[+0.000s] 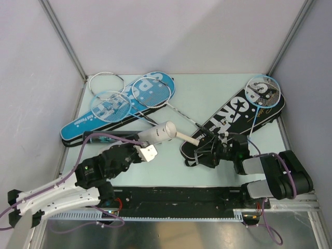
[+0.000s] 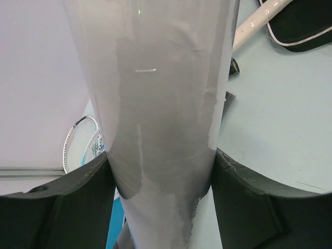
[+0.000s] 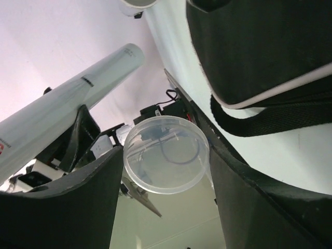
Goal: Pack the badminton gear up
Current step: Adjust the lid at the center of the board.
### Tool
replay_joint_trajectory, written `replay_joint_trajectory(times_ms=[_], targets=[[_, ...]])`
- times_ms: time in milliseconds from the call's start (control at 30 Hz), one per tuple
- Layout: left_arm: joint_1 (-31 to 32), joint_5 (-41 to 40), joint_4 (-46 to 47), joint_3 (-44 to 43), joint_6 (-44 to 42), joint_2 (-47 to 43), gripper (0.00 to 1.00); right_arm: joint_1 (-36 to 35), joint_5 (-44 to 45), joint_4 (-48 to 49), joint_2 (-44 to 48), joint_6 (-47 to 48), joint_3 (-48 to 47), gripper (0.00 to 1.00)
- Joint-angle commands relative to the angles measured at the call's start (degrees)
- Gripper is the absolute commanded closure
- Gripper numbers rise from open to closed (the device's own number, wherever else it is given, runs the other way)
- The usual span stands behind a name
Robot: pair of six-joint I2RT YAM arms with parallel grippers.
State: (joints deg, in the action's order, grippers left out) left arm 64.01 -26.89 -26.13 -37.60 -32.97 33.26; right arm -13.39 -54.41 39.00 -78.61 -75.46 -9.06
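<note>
My left gripper (image 1: 146, 142) is shut on a white shuttle tube (image 1: 160, 132) and holds it tilted above the table. In the left wrist view the tube (image 2: 161, 104) fills the gap between both fingers. My right gripper (image 1: 206, 151) is opening, with a clear round lid (image 3: 166, 154) between its fingers; the white tube (image 3: 67, 116) shows to its left. A blue "SPORT" cover (image 1: 116, 106) lies at the back left with rackets (image 1: 151, 91) on it. A black "SPORT" cover (image 1: 236, 116) lies at the right with a light-blue racket (image 1: 263, 91) on it. No shuttlecocks show.
A white-headed racket (image 1: 106, 82) lies at the back left corner. A white racket handle (image 1: 190, 138) points toward the middle, between both grippers. A dark long object (image 1: 106, 136) lies along the blue cover's near edge. The black cover's strap (image 3: 270, 122) hangs near my right fingers.
</note>
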Motion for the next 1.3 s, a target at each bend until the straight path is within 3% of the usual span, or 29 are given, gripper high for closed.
replay_joint_trajectory(times_ms=[0,233,333,500,567,633,767,833,967,1033,1267], targets=[[0.3,-1.9,3.3,-2.0,-0.5,0.3,0.72,1.7,-4.3,12.8,-2.5,-8.8,1.3,0.25],[0.3,-2.0,3.3,-2.1,-0.1,0.8,0.72,8.5,-5.3,16.0,-2.6,-12.8,4.3,0.14],[0.3,-2.2,3.3,-2.3,-0.1,1.1,0.72,11.2,-6.0,15.9,-2.0,-13.3,4.8,0.03],[0.3,-2.0,3.3,-2.4,-0.2,1.3,0.72,12.0,-5.1,9.2,3.5,-10.4,4.2,0.03],[0.3,-2.1,3.3,-2.5,-0.2,1.4,0.72,12.1,-3.9,-0.3,8.4,-5.4,2.2,0.07],[0.3,-2.0,3.3,-2.3,-0.2,1.2,0.72,12.0,-1.3,-18.8,15.0,3.8,-2.2,0.10],[0.4,-1.9,3.3,-2.0,-0.4,0.3,0.72,10.4,10.6,-47.9,26.8,25.3,-13.1,0.14],[0.3,-1.7,3.3,-1.8,-0.5,-0.2,0.72,8.8,17.8,-57.6,30.2,34.4,-17.8,0.23],[0.3,-1.4,3.3,-1.4,-0.7,-1.0,0.72,3.5,31.3,-68.3,30.1,44.5,-25.0,0.50],[0.3,-1.2,3.3,-1.3,-0.9,-1.5,0.72,-0.5,38.0,-70.9,28.3,46.6,-27.7,0.58],[0.3,-0.7,3.3,-1.0,-1.0,-4.1,0.72,-12.2,50.6,-72.7,16.6,46.6,-33.6,0.67]])
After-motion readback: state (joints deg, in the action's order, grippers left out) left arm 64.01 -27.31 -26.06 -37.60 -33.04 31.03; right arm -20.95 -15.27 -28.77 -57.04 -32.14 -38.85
